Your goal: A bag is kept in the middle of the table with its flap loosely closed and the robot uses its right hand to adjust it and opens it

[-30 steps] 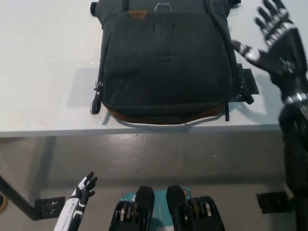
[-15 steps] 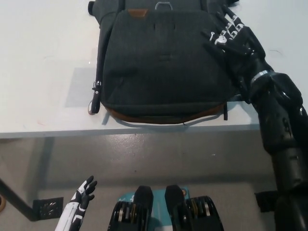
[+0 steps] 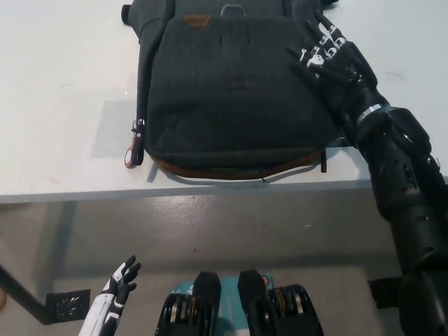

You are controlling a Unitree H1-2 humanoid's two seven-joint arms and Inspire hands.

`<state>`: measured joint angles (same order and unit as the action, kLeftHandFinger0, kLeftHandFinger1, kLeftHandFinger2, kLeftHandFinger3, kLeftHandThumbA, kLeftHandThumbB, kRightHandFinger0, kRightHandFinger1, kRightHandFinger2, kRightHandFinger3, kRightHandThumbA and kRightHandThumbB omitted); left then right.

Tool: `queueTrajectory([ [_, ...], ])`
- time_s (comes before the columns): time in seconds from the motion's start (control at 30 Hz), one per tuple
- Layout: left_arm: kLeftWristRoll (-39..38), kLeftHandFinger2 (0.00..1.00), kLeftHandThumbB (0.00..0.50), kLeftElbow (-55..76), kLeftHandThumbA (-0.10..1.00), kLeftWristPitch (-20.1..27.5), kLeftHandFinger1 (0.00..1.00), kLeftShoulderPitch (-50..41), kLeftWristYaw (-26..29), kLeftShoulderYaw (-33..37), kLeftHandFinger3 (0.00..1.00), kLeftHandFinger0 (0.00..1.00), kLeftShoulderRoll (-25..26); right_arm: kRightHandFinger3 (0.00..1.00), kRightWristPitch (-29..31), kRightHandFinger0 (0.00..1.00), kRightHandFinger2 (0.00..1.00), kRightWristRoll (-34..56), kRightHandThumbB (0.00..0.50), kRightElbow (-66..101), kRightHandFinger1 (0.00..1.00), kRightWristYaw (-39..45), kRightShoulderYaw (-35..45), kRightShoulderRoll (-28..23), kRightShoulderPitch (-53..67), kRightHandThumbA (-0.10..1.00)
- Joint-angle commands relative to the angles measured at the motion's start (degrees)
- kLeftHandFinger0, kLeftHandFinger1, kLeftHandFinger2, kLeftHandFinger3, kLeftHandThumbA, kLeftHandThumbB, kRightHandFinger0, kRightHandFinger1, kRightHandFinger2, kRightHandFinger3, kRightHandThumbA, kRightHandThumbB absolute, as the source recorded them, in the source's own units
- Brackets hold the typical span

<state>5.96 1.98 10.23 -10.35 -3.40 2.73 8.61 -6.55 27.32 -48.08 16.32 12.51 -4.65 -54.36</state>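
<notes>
Dark grey fabric marks the bag [image 3: 234, 91], laid mid-table [image 3: 63, 105], flap down. The right hand [image 3: 329, 59] is rested on its right edge, apparently holding nothing, fingers spread. The left hand [image 3: 119, 280] is hung low, open.

A single head camera looks steeply down from well above; the table [image 3: 63, 84] edge crosses mid-frame, the floor [image 3: 210, 231] fills the near half, beyond the white left hand's fingers [image 3: 126, 269]

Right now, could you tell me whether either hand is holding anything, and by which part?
Nothing is held: the right hand lies open on the bag's right side; the left hand hangs empty.
</notes>
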Motion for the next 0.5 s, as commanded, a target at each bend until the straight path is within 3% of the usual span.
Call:
queueTrajectory([
  [0.0, -0.1, 1.00, 0.133, 1.4, 1.00, 1.7, 1.00, 0.2, -0.5, -0.1, 1.00, 1.00, 0.7, 1.00, -1.2, 1.00, 1.00, 0.8, 0.335, 1.5, 1.00, 3.8, -0.7, 1.5, -0.2, 1.00],
  [0.1, 0.1, 1.00, 0.132, 1.5, 1.00, 1.5, 1.00, 0.4, -0.5, -0.1, 1.00, 1.00, 0.8, 1.00, -2.0, 1.00, 1.00, 0.6, 0.328, 2.8, 1.00, 4.0, -1.0, 1.3, 0.4, 1.00],
  [0.13, 0.2, 1.00, 0.125, 1.4, 1.00, 1.5, 1.00, 0.5, -0.6, -0.1, 1.00, 1.00, 0.9, 1.00, -2.7, 1.00, 1.00, 0.6, 0.356, 3.4, 1.00, 3.8, -1.0, 1.3, 0.6, 1.00],
  [0.3, -0.2, 1.00, 0.124, 1.1, 1.00, 1.2, 1.00, 0.9, -0.6, -0.3, 1.00, 1.00, 0.9, 1.00, -5.2, 1.00, 1.00, 2.0, 0.370, 5.0, 1.00, 4.4, -0.5, 1.6, 0.7, 0.98],
  [0.47, 0.3, 1.00, 0.122, 0.8, 1.00, 1.3, 1.00, 0.9, -0.4, -0.3, 1.00, 1.00, 0.9, 1.00, -7.9, 1.00, 1.00, 3.0, 0.354, 5.9, 1.00, 5.2, -1.1, 3.2, -0.3, 0.97],
])
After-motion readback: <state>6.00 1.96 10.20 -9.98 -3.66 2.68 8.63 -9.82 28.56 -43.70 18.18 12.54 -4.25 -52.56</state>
